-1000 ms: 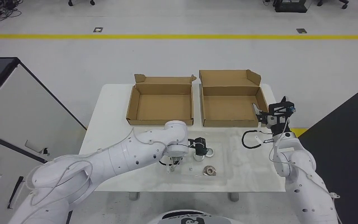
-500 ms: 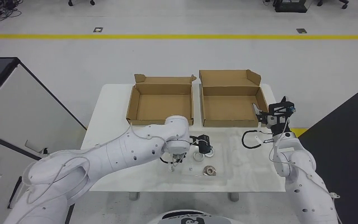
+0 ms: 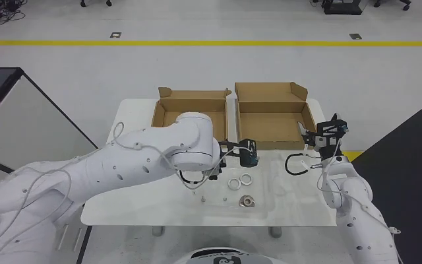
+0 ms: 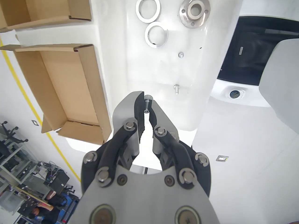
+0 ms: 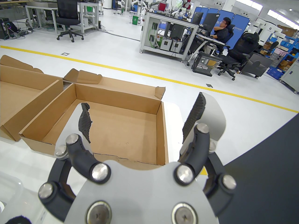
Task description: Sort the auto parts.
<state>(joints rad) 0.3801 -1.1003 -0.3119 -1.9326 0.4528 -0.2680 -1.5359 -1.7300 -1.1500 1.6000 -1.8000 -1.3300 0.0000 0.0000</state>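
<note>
Pinching a small bolt (image 4: 146, 104) in the left gripper (image 4: 144, 103), clamping its threaded shank between both pads, and hanging it well above the white table (image 4: 112, 12). Seeing, straight past those fingertips and down on the table, a second bolt (image 4: 176, 89) lying loose on its side, then farther out a small nut (image 4: 180, 54), then a thinner ring (image 4: 156, 34) and a broader ring (image 4: 147, 6) lying flat just beside each other, with a flanged hub (image 4: 194, 10) sitting near the broader ring, apart from it. Having, off to one side of the left gripper, two open cardboard boxes sitting next to each other along the table's far edge: the left box (image 3: 190, 120) and the right box (image 3: 271, 119), flaps standing up at the back. Hovering over the strip of table just in front of those two boxes, about where they are meeting. Holding the right gripper (image 5: 142, 115) spread wide, gripping nothing, with the right box lying just beyond its fingertips and its near outer corner right beside them. Sitting well apart from the left gripper and from all the loose parts.
</note>
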